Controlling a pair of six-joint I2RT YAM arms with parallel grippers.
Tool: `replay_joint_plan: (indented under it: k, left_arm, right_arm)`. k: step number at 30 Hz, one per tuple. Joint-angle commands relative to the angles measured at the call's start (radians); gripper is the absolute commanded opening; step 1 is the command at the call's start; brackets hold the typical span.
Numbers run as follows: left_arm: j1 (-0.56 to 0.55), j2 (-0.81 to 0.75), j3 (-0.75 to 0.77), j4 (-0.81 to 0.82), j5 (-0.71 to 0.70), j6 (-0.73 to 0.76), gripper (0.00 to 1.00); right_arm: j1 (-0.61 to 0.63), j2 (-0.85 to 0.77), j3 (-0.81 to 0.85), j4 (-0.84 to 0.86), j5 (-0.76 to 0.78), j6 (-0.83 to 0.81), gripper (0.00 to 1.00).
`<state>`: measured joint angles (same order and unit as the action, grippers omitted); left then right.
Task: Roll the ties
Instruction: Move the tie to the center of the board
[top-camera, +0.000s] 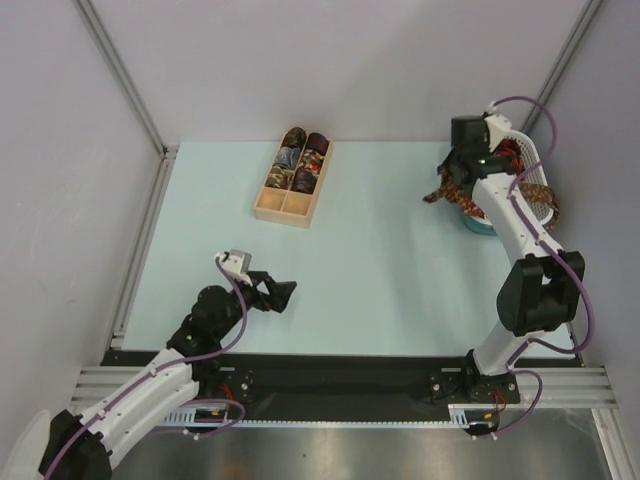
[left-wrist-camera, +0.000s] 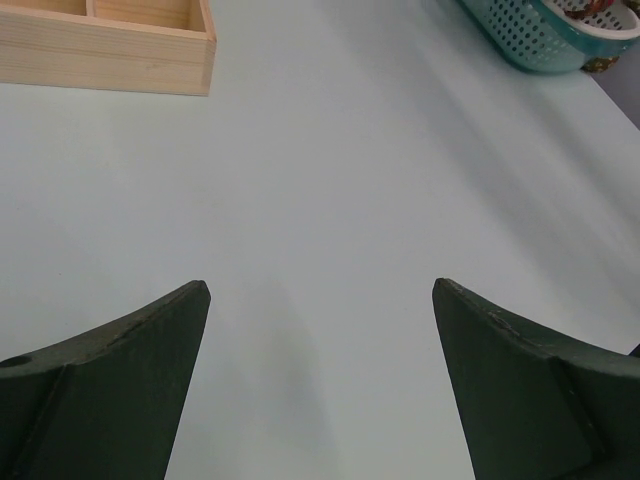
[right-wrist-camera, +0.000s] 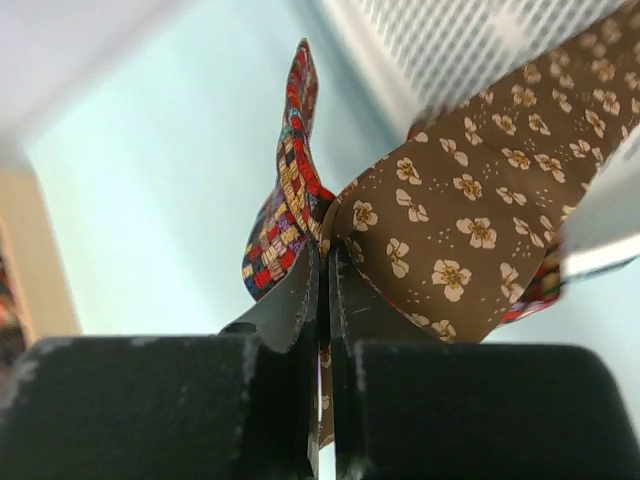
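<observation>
Right fingers (right-wrist-camera: 288, 305) pinching brown tie (right-wrist-camera: 450, 240), left fingers (left-wrist-camera: 110, 390) spread over pale-blue table (left-wrist-camera: 320, 180), grey walls (top-camera: 330, 60).

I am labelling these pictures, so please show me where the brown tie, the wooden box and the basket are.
brown tie (right-wrist-camera: 470, 230), right wrist view, on its flowered middle.
wooden box (left-wrist-camera: 100, 60), left wrist view, on its side wall.
basket (left-wrist-camera: 525, 40), left wrist view, on its perforated wall.

Overhead view from behind, wrist views close and forward-facing, all share basket (left-wrist-camera: 530, 45)
</observation>
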<state>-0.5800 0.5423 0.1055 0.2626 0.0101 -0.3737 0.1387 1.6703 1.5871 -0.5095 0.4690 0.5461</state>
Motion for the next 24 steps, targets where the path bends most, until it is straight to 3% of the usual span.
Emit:
replay_joint_plan:
  k: [1,3,4,6,12,18,24]
  left_arm:
    - [-0.007,-0.027,0.039,0.017,0.014,0.012,1.00]
    - [-0.007,-0.033,0.037,0.012,0.014,0.013,1.00]
    - [-0.007,-0.035,0.036,0.010,0.014,0.012,1.00]
    - [-0.009,-0.033,0.037,0.009,0.016,0.012,1.00]
    - [-0.009,-0.025,0.037,0.013,0.024,0.012,1.00]
    - [-0.011,-0.013,0.040,0.020,0.027,0.013,1.00]
    - [-0.015,0.011,0.046,0.026,0.028,0.013,1.00]
  right_arm:
    - [0.077,-0.004,-0.097,0.029,-0.073,-0.011,0.00]
    - [0.140,0.011,-0.122,0.029,-0.066,-0.034,0.06]
    - [0.157,0.017,-0.143,0.043,-0.081,-0.049,0.26]
    - [0.171,0.037,-0.142,0.013,-0.049,-0.031,0.78]
    - [0.148,-0.062,-0.205,0.066,-0.063,-0.081,0.76]
    - [0.116,-0.084,-0.217,0.008,-0.060,-0.089,0.76]
    - [0.101,-0.081,-0.257,-0.034,0.034,-0.015,0.90]
